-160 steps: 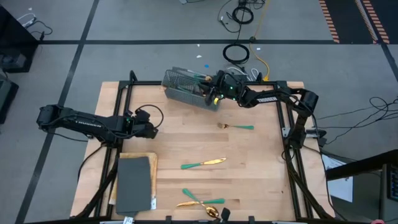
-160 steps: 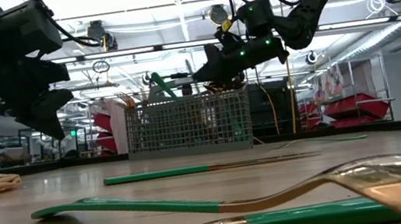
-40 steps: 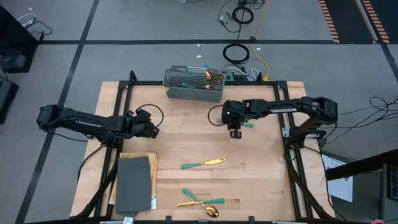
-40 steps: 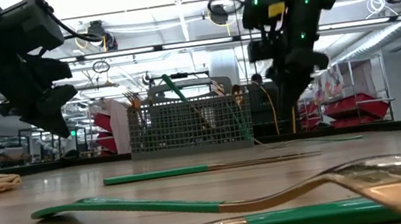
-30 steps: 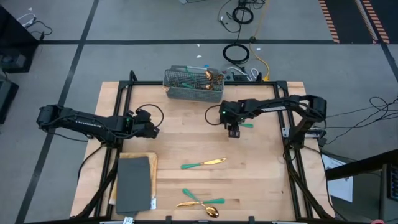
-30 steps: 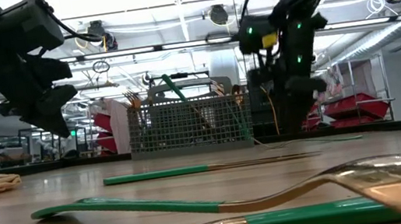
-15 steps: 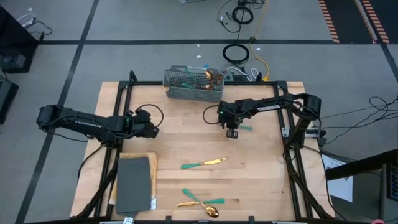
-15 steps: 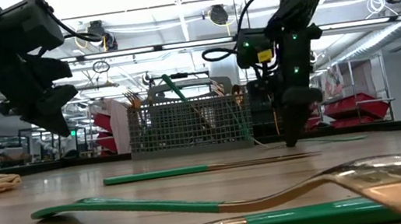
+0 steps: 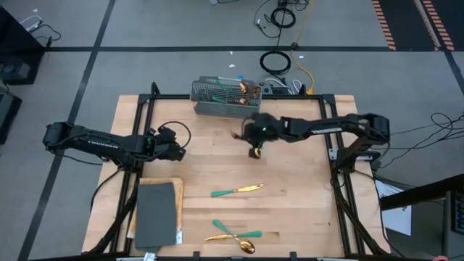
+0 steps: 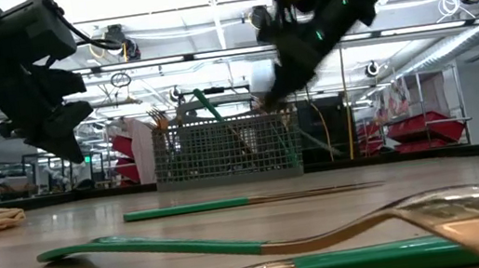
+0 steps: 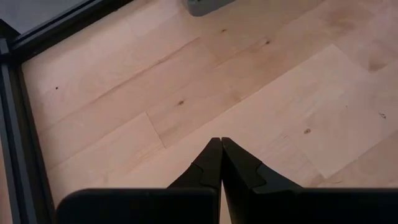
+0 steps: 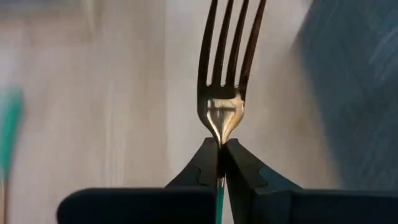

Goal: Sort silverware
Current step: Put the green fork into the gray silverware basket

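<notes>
Gold-headed pieces already stand in the basket point(image 9: 225, 100) at upper centre, the right gripper point(image 12: 221, 163) pinches a fork point(image 12: 227, 68), three utensils point(image 9: 237, 191) remain lower down, and the left gripper point(image 11: 221, 163) waits closed and empty.

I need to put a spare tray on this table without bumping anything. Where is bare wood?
The right side is bare, between the right gripper holding a fork and the table's near edge. The middle is bare too, between the left gripper and the knife. It is crowded around the basket and the near-edge cutlery.
</notes>
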